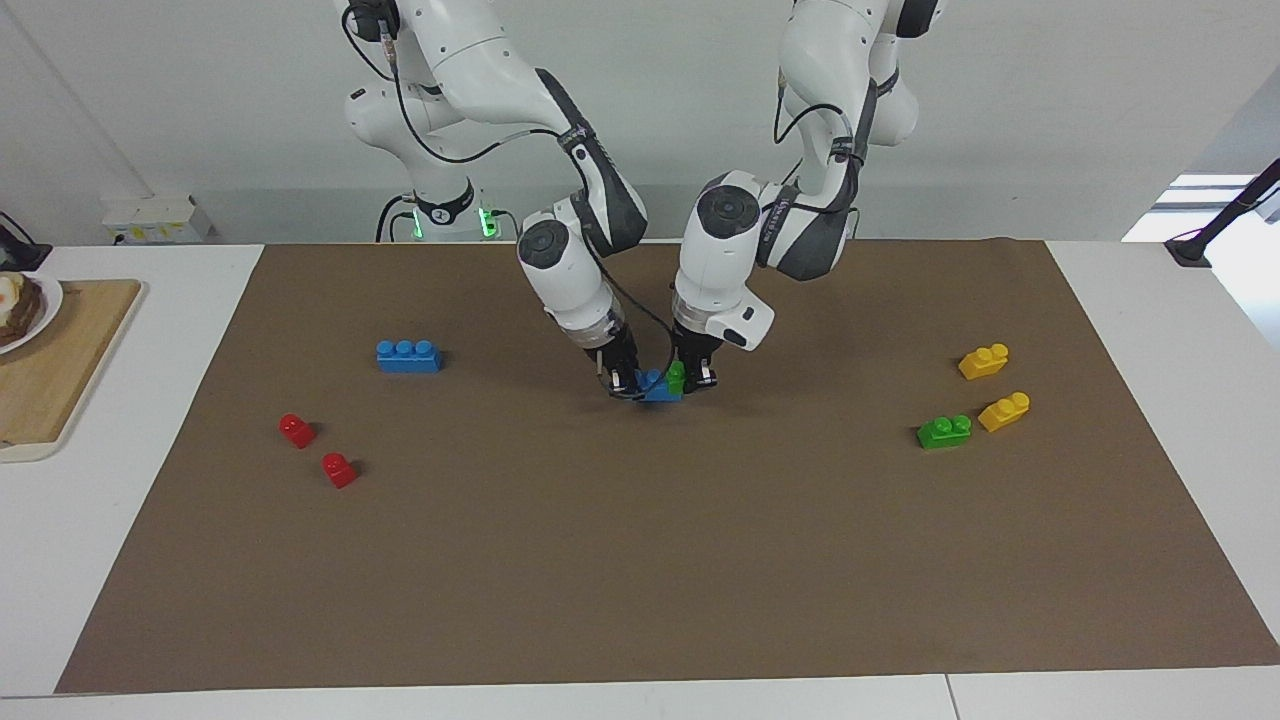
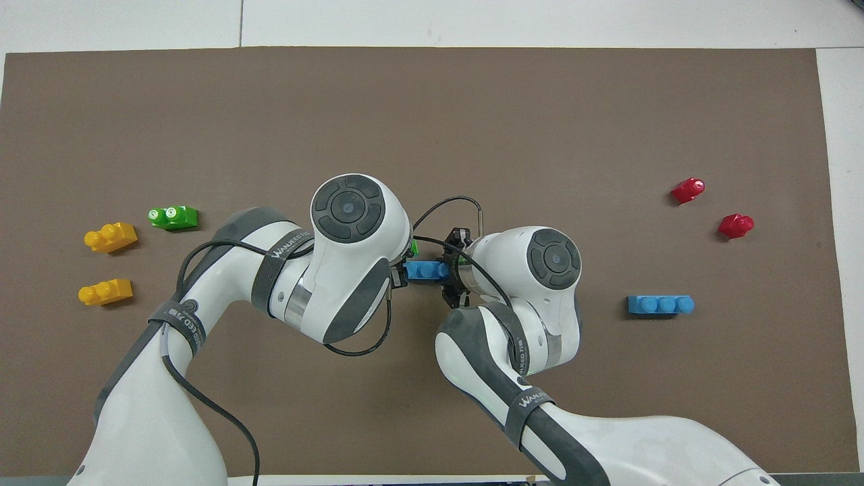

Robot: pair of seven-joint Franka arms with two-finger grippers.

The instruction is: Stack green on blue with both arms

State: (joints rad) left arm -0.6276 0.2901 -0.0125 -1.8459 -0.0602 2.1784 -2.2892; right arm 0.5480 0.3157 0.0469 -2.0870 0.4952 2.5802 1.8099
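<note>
At the middle of the brown mat my right gripper [image 1: 626, 383] is shut on one end of a blue three-stud brick [image 1: 656, 389], held low over the mat. My left gripper [image 1: 689, 380] is shut on a green two-stud brick [image 1: 677, 376] that is held above the blue brick, not yet on it. In the overhead view the blue brick [image 2: 425, 270] shows between the two wrists, with the right gripper [image 2: 450, 275] at its end. Only a sliver of the green brick [image 2: 413, 247] shows there, and the left gripper's fingers are hidden under its wrist.
A second blue brick [image 1: 408, 356] and two red bricks [image 1: 297, 430] [image 1: 339, 470] lie toward the right arm's end. A second green brick [image 1: 944, 432] and two yellow bricks [image 1: 984, 361] [image 1: 1004, 411] lie toward the left arm's end. A wooden board [image 1: 50, 370] sits off the mat.
</note>
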